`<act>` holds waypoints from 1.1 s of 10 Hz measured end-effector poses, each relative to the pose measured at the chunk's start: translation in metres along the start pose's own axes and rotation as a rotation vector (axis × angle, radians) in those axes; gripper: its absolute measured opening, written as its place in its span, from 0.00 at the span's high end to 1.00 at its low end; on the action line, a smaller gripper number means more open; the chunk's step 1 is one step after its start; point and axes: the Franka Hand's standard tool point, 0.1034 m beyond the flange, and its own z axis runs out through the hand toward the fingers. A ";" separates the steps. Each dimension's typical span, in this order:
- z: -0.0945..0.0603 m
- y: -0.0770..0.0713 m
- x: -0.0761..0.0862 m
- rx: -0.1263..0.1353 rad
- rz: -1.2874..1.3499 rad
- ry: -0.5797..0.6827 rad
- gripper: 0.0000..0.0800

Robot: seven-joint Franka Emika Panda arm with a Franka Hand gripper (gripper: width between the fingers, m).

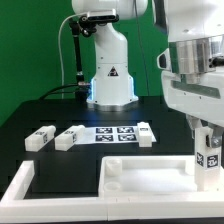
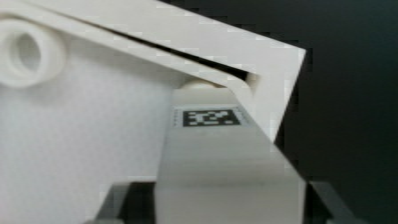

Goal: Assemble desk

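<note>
Near the exterior camera lies the desk's tabletop panel (image 1: 150, 175) (image 2: 107, 120), a broad white tray lying flat on the black table (image 1: 60, 115) with its rim up. A white border strip (image 1: 20, 185) runs along its near side in the exterior view. Behind the panel and well apart from it stands the Panda arm's base (image 1: 108, 70). The marker board (image 1: 112, 135) lies flat between the two. Over the panel's corner on the exterior view's right the gripper (image 1: 207, 135) (image 2: 222, 205) points down, its pincer clamped on a square white leg (image 1: 209, 160) (image 2: 217, 150) held upright. The wrist view shows that leg's far end at the corner by the rim, though whether it touches cannot be told. Three loose legs (image 1: 40, 138) (image 1: 70, 138) (image 1: 145, 133) lie on the table by the marker board, two to its left in the exterior view and one at its right end. A black-and-white tag (image 2: 210, 117) marks the held leg, and a round socket (image 2: 22, 50) sits in the panel
</note>
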 end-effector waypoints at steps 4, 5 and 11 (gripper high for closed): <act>0.002 -0.007 -0.011 0.066 0.558 -0.048 0.63; 0.004 -0.011 -0.016 0.100 0.611 -0.050 0.63; 0.006 -0.011 -0.023 0.104 0.566 -0.056 0.33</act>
